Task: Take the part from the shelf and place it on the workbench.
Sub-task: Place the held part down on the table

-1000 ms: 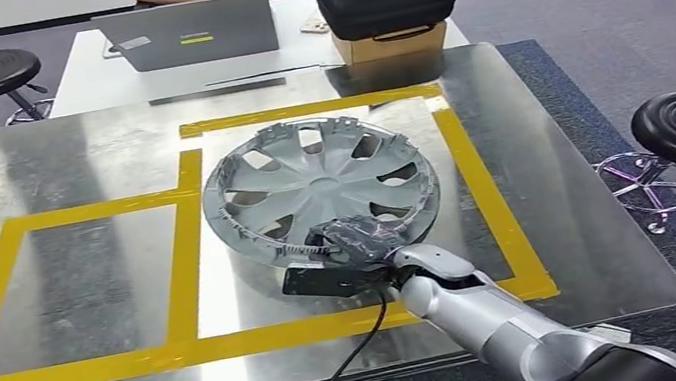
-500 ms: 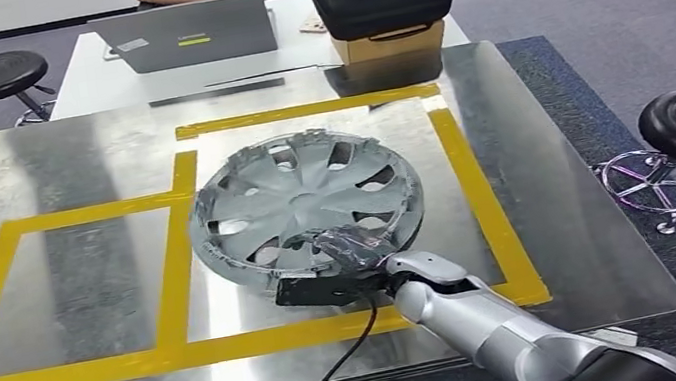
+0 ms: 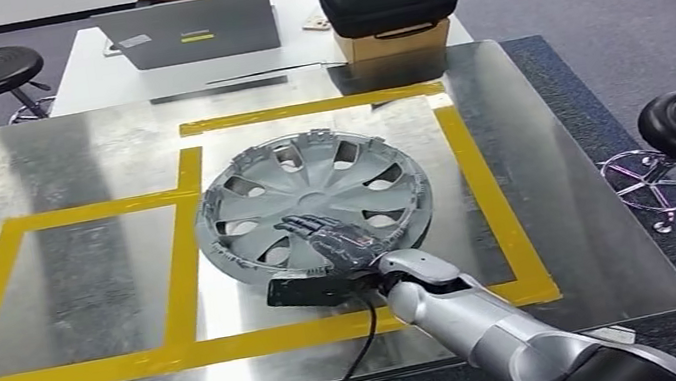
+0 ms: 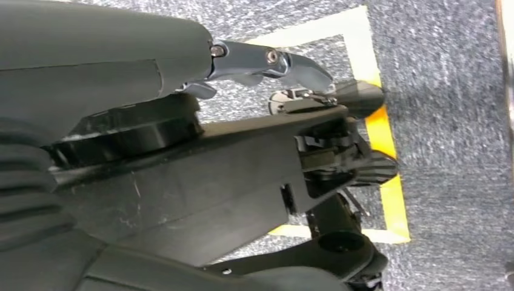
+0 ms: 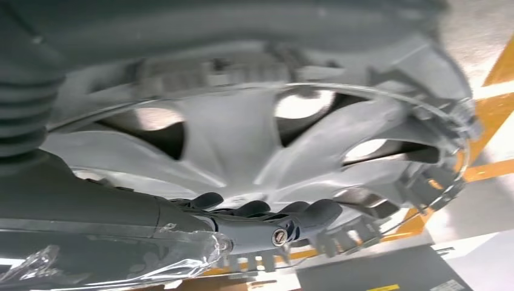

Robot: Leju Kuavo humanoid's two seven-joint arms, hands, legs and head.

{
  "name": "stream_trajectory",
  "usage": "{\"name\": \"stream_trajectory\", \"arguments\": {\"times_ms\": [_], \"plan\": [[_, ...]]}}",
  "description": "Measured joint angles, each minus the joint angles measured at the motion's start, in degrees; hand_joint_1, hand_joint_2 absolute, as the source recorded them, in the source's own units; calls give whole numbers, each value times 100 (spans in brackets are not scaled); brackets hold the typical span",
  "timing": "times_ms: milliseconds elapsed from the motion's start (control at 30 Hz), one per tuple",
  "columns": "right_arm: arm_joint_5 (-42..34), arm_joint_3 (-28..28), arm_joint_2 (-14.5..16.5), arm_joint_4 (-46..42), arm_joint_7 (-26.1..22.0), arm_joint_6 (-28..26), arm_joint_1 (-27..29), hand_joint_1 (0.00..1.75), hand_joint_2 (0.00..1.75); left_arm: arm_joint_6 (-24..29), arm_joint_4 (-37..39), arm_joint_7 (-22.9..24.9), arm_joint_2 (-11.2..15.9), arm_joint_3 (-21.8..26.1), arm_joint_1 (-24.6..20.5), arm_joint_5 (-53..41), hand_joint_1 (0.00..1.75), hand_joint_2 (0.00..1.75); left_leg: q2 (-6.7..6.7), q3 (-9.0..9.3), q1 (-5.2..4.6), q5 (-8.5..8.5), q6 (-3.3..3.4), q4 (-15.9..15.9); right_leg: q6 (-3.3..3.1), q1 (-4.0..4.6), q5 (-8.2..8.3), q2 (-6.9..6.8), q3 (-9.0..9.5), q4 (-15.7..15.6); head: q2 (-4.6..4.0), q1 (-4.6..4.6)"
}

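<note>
Head view: grey plastic spoked wheel cover (image 3: 316, 202) lying flat on the shiny metal workbench (image 3: 57, 162), inside the right-hand rectangle of yellow tape (image 3: 492, 198), its left rim overlapping the tape divider. Right hand (image 3: 337, 241) stretched out over the near rim, fingers (image 3: 304, 226) extended above the spokes, gripping nothing. Behind the bench, a silver laptop (image 3: 189, 29) and a black case on a cardboard box (image 3: 390, 1).

Left wrist view: left hand (image 4: 327, 127) hanging above grey carpet and yellow floor tape, holding nothing; how far open, cannot tell.

Right wrist view: dark fingers (image 5: 260, 212) straight and side by side against the cover's spokes (image 5: 242, 139), not wrapped around them.
</note>
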Motion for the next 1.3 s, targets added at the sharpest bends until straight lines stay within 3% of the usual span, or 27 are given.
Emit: {"name": "stream_trajectory", "arguments": {"times_ms": [67,167,200,233,267,333,400,500,567,667,700,733,800,867,933,1000,1067,1100,1200,1233,1267,1300], "plan": [[70,26,-1,-25,68,-143,-12,0,0,1,0,-5,0,2,3,21,0,0,-2,5,9,15,71,-11,51,-7,-157,-6,-104,221,0,23],[301,65,-21,-160,316,-603,-20,0,0,20,0,-21,1,8,16,79,0,0,-1,9,-1,11,122,-14,86,-7,-659,-7,-612,1300,1,51],[417,77,-44,-257,448,-790,-13,0,0,31,0,-32,2,14,27,106,0,0,-2,11,-5,8,126,-13,87,-6,-734,-7,-756,1584,1,51],[527,85,-76,-383,578,-948,-8,0,0,41,0,-46,3,21,38,131,0,0,-7,15,-7,5,129,-12,84,-6,-700,-7,-808,1664,1,52],[616,91,-111,-535,689,-1065,-5,0,0,50,0,-63,4,28,47,151,0,0,-13,24,-8,2,128,-11,75,-7,-557,-7,-740,1501,0,51],[754,95,-181,-889,839,-1218,-6,0,0,63,0,-90,4,44,58,191,0,0,-27,48,-10,-16,106,-9,54,-8,-165,-7,-362,714,0,52],[902,98,-247,-1272,937,-1423,10,0,0,85,0,-110,5,60,67,239,0,0,-36,49,-28,-28,60,-1,19,-4,15,0,-69,126,0,47],[1037,95,-387,-2047,1017,-1756,165,0,0,130,0,-166,11,93,99,326,0,0,-37,35,-30,-24,-22,-16,-57,4,16,12,-34,27,0,43],[1054,72,-468,-2700,1053,-1912,305,0,0,154,0,-211,18,137,120,376,0,0,-29,-33,-24,-152,-82,145,-115,-20,24,9,-22,10,0,28],[1055,41,-548,-3482,1104,-2011,487,0,0,178,0,-244,32,200,143,408,0,0,-21,-512,-19,-650,-144,1155,-168,-37,17,0,-10,2,0,-4],[1055,40,-574,-3659,1113,-2014,550,0,0,183,0,-248,39,208,154,415,0,0,-21,-674,-18,-747,-150,1468,-171,-37,14,-2,-9,2,0,-3],[1055,39,-596,-3796,1117,-2015,608,0,0,188,0,-250,45,212,165,421,0,0,-20,-756,-17,-742,-150,1609,-172,-37,13,-1,-8,3,0,-4],[1030,33,-631,-4035,1092,-2074,696,0,0,200,0,-256,57,226,178,440,0,0,-18,-606,-14,-438,-140,1257,-166,-43,10,6,1,4,0,-4],[931,-10,-646,-4275,984,-2343,786,0,0,228,0,-273,58,249,179,476,0,0,-6,-230,-6,-95,-131,488,-126,-31,-5,13,5,21,0,-13],[741,-103,-651,-4644,827,-2774,952,0,0,268,0,-296,51,301,181,533,0,0,-8,-24,-5,-3,-82,63,-64,-5,-17,7,-2,27,1,-21],[496,-219,-656,-5151,628,-3090,1209,0,0,312,0,-304,46,359,202,591,0,0,-26,-12,-11,-18,-1,23,-12,-2,-21,-5,5,8,1,-19],[198,-368,-650,-5721,273,-3192,1536,0,0,354,0,-296,45,411,226,639,0,0,-34,-2,-4,-14,69,11,41,-12,-141,-11,-44,137,0,-6],[18,-457,-634,-6020,30,-3197,1710,0,0,372,0,-286,44,445,232,663,0,0,-36,4,2,-12,101,7,62,-15,-284,-10,-143,361,0,3],[-506,-649,-554,-6812,-621,-3199,2245,0,0,415,0,-251,46,547,241,722,0,0,-39,11,-7,-27,150,7,87,-12,-792,-7,-644,1442,0,28],[-624,-666,-529,-7011,-747,-3199,2394,0,0,424,0,-239,48,578,244,737,0,0,-39,15,-10,-32,154,7,88,-12,-835,-7,-743,1639,0,28],[-700,-671,-508,-7174,-829,-3198,2510,0,0,428,0,-230,50,606,246,749,0,0,-39,23,-11,-37,155,8,84,-13,-768,-8,-735,1615,0,29],[-767,-673,-489,-7325,-882,-3198,2594,0,0,431,0,-221,51,631,246,761,0,0,-39,34,-11,-43,150,8,75,-13,-611,-9,-613,1373,0,28]]}}
